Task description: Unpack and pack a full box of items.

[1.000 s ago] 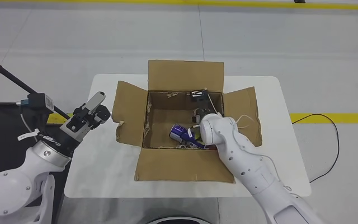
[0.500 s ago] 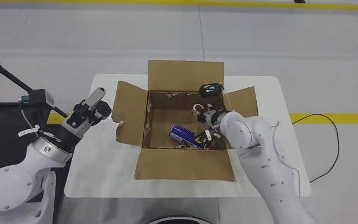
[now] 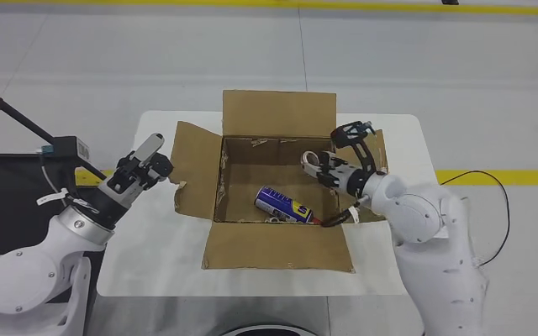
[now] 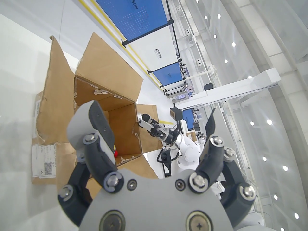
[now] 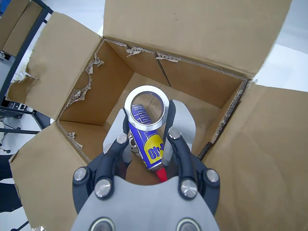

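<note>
- While the cardboard box (image 3: 239, 248) stands open at the middle of the white table (image 3: 151, 252), all four of its flaps are seen folded outward, and the left flap's edge is torn and ragged.
- A roll of tape (image 3: 312, 158) is held by the right gripper (image 3: 321, 165) over the far right part of the box's opening, close to the right wall.
- From the right wrist view, the right gripper (image 5: 147, 111) is shown with its jaws closed against the outer sides of the roll of tape (image 5: 130, 102), whose hollow centre is turned toward the camera.
- A blue spray can (image 3: 283, 204) is seen lying on its side on the box floor, in the near half, with its red cap pointed toward the near right corner; in the right wrist view the blue spray can (image 5: 149, 145) is partly framed through the ring of tape.
- The left gripper (image 3: 143, 160) is held above the table's left edge, just beside the torn left flap and apart from it.
- From the left wrist view, the left gripper (image 4: 154, 118) is shown with its jaws spread wide and nothing between them, and the cardboard box (image 4: 55, 102) is seen beyond it.
</note>
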Robot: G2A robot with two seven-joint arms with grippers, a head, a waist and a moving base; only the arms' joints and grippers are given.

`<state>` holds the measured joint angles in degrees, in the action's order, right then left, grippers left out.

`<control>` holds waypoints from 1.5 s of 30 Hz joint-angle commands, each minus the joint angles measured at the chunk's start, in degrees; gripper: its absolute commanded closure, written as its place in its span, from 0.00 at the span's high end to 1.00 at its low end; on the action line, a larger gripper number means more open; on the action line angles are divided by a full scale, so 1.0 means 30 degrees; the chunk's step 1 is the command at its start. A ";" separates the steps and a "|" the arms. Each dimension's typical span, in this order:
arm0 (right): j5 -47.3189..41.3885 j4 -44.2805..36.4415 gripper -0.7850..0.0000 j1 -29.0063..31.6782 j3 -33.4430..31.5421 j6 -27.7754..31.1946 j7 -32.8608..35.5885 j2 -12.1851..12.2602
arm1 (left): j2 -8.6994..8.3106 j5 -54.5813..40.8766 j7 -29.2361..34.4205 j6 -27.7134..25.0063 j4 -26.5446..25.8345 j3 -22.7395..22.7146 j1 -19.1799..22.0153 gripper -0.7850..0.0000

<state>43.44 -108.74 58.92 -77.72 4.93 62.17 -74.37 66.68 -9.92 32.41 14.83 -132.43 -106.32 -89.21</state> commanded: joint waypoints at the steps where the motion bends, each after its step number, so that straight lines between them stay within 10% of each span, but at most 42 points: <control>1: -0.0279 -0.0336 0.00 0.0198 -0.0403 0.0299 0.0257 0.0100 | -0.0013 -0.0042 -0.0054 -0.0032 0.0022 0.0071 0.0004 1.00; 15: -0.5031 -0.0562 0.00 0.0626 -0.2094 0.4852 0.0755 0.0719 | -0.0130 -0.0250 -0.0225 -0.0058 0.0203 0.0267 -0.0003 1.00; 45: -0.5086 -0.0917 0.00 0.1184 -0.1670 0.4958 0.0367 0.1153 | -0.0139 -0.0260 -0.0231 -0.0059 0.0202 0.0266 -0.0007 1.00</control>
<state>28.22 -111.49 62.34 -82.79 19.80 63.45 -70.98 66.27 -10.70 31.72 14.66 -131.82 -105.52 -89.23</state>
